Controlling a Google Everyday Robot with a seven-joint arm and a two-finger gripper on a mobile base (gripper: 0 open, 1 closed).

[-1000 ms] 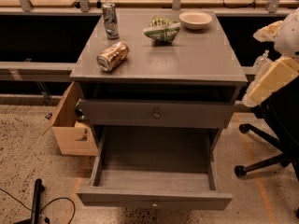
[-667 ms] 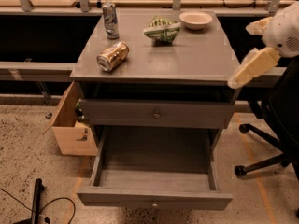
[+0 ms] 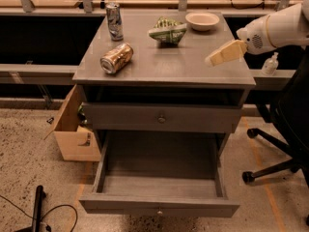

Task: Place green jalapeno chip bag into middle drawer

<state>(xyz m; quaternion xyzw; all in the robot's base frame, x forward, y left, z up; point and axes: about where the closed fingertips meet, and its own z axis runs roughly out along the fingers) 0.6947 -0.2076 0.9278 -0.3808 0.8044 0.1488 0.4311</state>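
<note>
The green jalapeno chip bag (image 3: 167, 30) lies crumpled on the grey cabinet top (image 3: 193, 66), toward the back, left of a white bowl (image 3: 202, 20). The middle drawer (image 3: 159, 208) is pulled out below, its grey floor bare. My gripper (image 3: 221, 55) comes in from the right on a white arm and hovers over the right part of the cabinet top, to the right of the bag and a little nearer the front. It holds nothing.
A gold can (image 3: 116, 58) lies on its side at the left of the top, an upright can (image 3: 114, 21) behind it. A shut drawer front (image 3: 161, 117) sits above the open one. A cardboard box (image 3: 72, 127) stands left, an office chair (image 3: 285, 144) right.
My arm has swung down and left from beside the cabinet's right edge to over its top, closer to the bag. Nothing on the cabinet has moved.
</note>
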